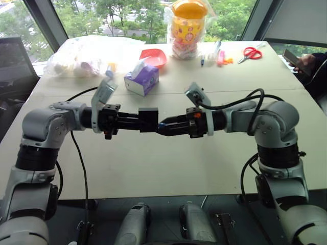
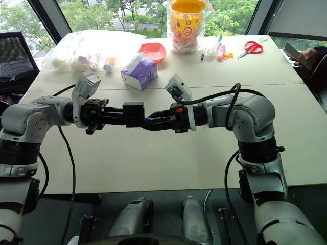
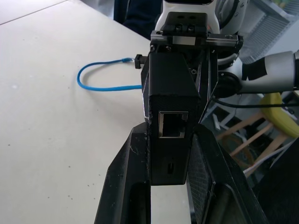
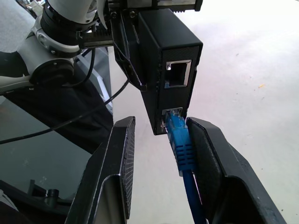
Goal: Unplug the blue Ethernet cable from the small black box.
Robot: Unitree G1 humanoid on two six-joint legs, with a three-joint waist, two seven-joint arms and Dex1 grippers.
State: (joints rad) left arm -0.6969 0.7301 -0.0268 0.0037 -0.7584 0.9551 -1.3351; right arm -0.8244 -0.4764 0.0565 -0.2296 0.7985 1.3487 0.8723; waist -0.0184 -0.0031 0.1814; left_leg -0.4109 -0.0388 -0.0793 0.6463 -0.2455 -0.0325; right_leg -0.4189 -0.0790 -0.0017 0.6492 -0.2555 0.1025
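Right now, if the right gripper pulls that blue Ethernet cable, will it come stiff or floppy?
Probably floppy: the blue Ethernet cable curls in a loose loop above the table. Its moulded plug end looks stiffer, likely the better grip. The small black box seems firmly clamped, so shouldn't follow.

Office: big windows (image 1: 127, 15), table (image 1: 153, 168) with scissors (image 1: 250, 52).

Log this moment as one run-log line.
left gripper: shut on black box | right gripper: open around blue cable plug | plug: still in lower port | upper port: empty | both held above table
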